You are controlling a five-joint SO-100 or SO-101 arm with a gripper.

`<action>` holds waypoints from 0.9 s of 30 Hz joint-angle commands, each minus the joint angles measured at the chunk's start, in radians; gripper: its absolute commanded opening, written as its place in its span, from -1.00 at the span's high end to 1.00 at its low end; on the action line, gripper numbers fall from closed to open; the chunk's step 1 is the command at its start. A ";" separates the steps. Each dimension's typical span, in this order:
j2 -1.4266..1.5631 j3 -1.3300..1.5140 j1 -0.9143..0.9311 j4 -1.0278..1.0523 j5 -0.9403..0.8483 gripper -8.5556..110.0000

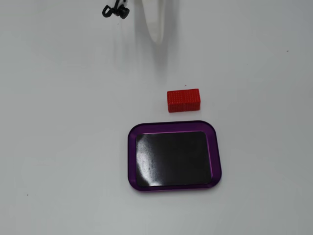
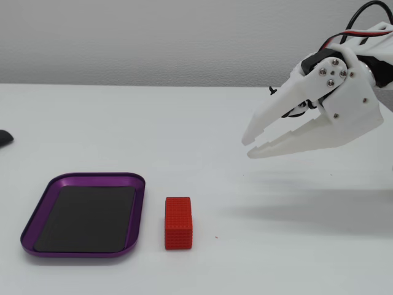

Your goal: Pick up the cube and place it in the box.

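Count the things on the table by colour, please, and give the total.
Red: 1, the cube.
Purple with a black base: 1, the box.
Black: 1, a small item at the table's edge, too small to name.
Total: 3.

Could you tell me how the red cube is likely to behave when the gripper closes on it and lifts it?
The cube looks like a solid, stiff block, so it probably won't deform. Its fine bumpy grid texture should help the fingers hold it without slipping. It lies flat on a long face on the table, so it seems unlikely to roll or tip, though a nudge from the gripper could slide it.
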 commanded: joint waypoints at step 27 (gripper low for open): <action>0.000 -0.147 0.000 -0.160 -0.044 0.86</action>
